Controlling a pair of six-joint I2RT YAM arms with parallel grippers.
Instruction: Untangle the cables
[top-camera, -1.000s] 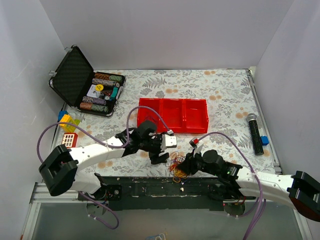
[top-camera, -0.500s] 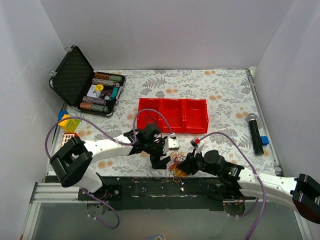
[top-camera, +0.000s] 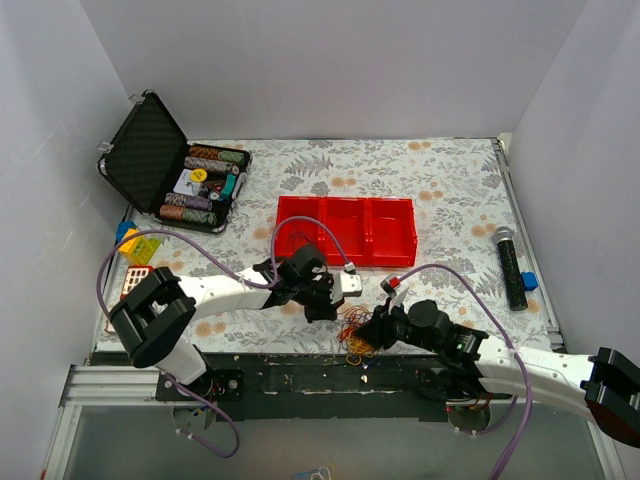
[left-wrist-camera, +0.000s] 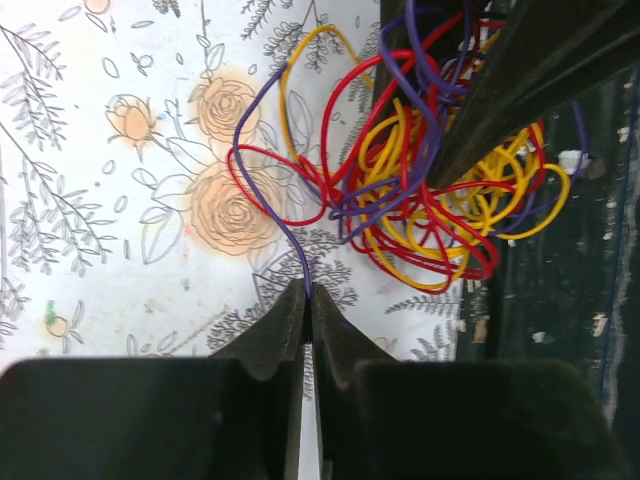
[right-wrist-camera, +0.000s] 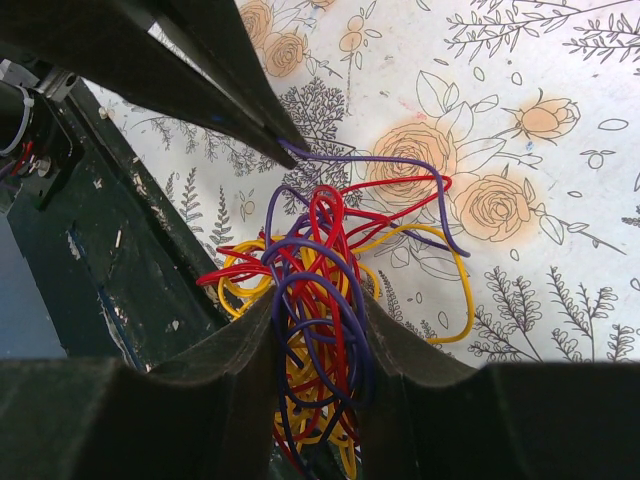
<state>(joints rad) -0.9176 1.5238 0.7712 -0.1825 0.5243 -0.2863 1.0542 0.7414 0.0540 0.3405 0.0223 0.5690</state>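
Observation:
The cables are a tangled bunch of red, yellow and purple wire at the table's near edge, between the two arms. In the left wrist view the bunch lies ahead of my left gripper, which is shut on a single purple strand leading out of the tangle. My right gripper is shut on the bunch itself, with loops bulging between its fingers. From above, the left gripper sits just left of the wires and the right gripper just right of them.
A red three-compartment tray lies behind the grippers. An open black case with poker chips stands at the back left. Coloured blocks sit by the left edge. A black microphone lies at the right. A dark metal rail borders the near edge.
My left gripper has moved down towards the tangle and closed from open onto a purple strand. The right gripper has kept its hold on the bunch in place.

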